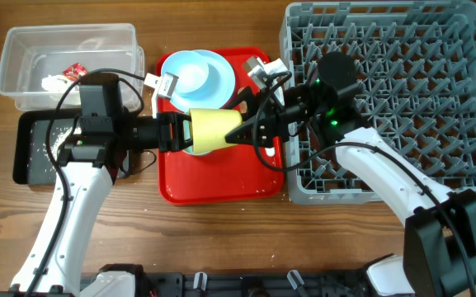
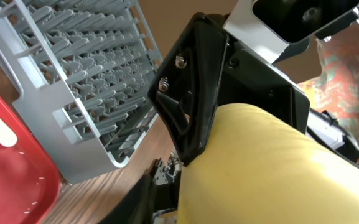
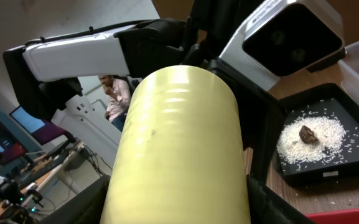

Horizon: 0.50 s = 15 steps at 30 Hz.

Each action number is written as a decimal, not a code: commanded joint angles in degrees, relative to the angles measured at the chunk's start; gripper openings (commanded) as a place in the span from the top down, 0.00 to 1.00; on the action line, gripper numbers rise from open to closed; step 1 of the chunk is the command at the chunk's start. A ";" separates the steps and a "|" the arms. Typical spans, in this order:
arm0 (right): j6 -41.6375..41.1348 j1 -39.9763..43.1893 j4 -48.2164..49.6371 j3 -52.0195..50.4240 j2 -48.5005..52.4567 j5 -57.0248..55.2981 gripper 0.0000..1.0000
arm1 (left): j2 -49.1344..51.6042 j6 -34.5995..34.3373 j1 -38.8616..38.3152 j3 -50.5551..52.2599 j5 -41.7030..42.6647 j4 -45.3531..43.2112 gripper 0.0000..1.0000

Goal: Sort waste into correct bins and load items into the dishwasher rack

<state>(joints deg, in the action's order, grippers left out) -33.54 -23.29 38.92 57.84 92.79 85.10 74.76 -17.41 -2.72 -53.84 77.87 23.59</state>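
A small yellow cup (image 1: 213,130) lies on its side in the air above the red serving tray (image 1: 221,177), held between both grippers. My left gripper (image 1: 185,130) is opening at its wide end. My right gripper (image 1: 250,132) is shut on its narrow end. The cup fills the left wrist view (image 2: 279,168) and the right wrist view (image 3: 179,143), where my right jaws (image 3: 176,208) flank it. Pale blue-green bowls (image 1: 196,73) sit stacked at the tray's back. The grey dishwasher rack (image 1: 402,99) stands at the right and also shows in the left wrist view (image 2: 86,74).
The clear tub (image 1: 23,58) at the back left holds the red-and-white wrapper (image 1: 74,71) and white tissue (image 1: 54,82). The black tray (image 1: 31,161) in front of it holds rice (image 3: 310,143) and a brown lump (image 3: 308,133). The arms meet over the red tray.
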 commanded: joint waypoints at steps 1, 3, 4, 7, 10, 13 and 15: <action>1.25 -0.42 0.50 0.66 0.66 1.60 0.53 | 0.26 0.26 -0.04 0.20 -0.02 -0.20 0.66; 1.53 -0.26 0.76 0.66 0.66 2.10 0.53 | 0.26 0.26 -0.04 0.20 -0.20 -0.20 0.65; 1.62 0.02 0.90 0.66 0.66 2.45 0.53 | 0.26 0.26 -0.04 0.20 -0.20 -0.20 0.65; 1.60 1.36 0.83 0.66 0.66 2.64 0.53 | 0.26 0.24 -0.04 0.20 -0.20 -0.22 0.65; 1.64 3.63 0.61 0.66 0.66 3.10 0.53 | 0.26 0.24 -0.04 0.20 -0.17 -0.20 0.65; 2.19 5.95 -0.90 0.66 0.66 3.74 0.53 | 0.26 0.24 -0.04 0.20 -0.20 -0.20 0.66; 5.51 7.37 -5.25 0.66 0.66 3.61 0.53 | 0.26 0.24 -0.04 0.20 -0.20 -0.22 0.66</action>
<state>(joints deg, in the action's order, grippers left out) -32.45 -17.54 36.88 57.84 92.79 87.18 74.76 -17.30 -2.72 -53.84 77.84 23.57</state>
